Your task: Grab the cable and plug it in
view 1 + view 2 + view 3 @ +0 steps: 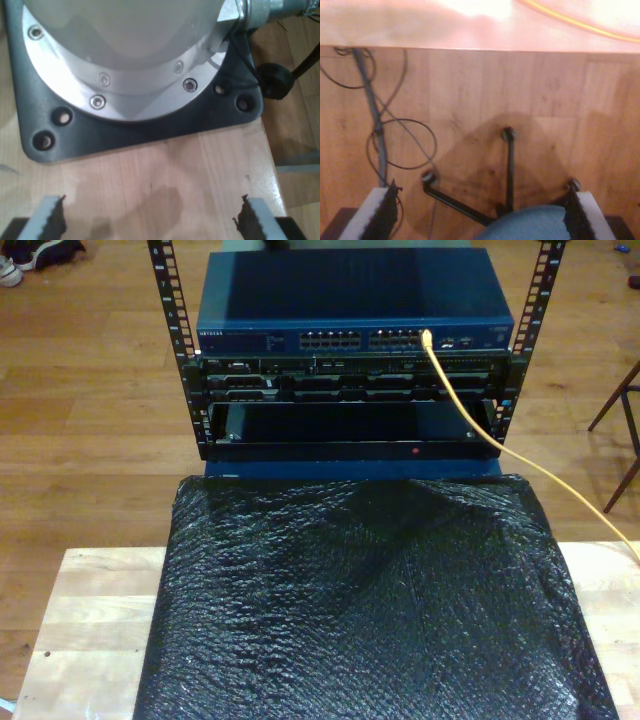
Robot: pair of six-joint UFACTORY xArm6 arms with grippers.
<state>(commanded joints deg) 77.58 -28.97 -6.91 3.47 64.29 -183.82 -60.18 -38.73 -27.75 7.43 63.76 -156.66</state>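
Wood-plank floor all round, warm orange grain. Pale butcher-block bench (90,610) in the exterior view, most of it under a crinkled black plastic sheet (370,610) with a bubbly, glossy texture. Behind it, a black perforated-rail rack (180,350) holding a blue flat-topped network switch (355,305) with rows of small ports.

Yellow-orange cable (470,405): thin, smooth, its end sits in a port on the switch face toward the exterior view's right, then it droops across the rack front and runs off that view's right edge.

First end effector (150,220): serrated dark pads on pale fingers, spread wide, nothing between them, above bench wood beside a round machined-metal arm base (125,75) on a dark plate.

Second end effector (482,215): same pads, spread wide, empty, over the floor and a blue-seated chair (527,225) on black legs.
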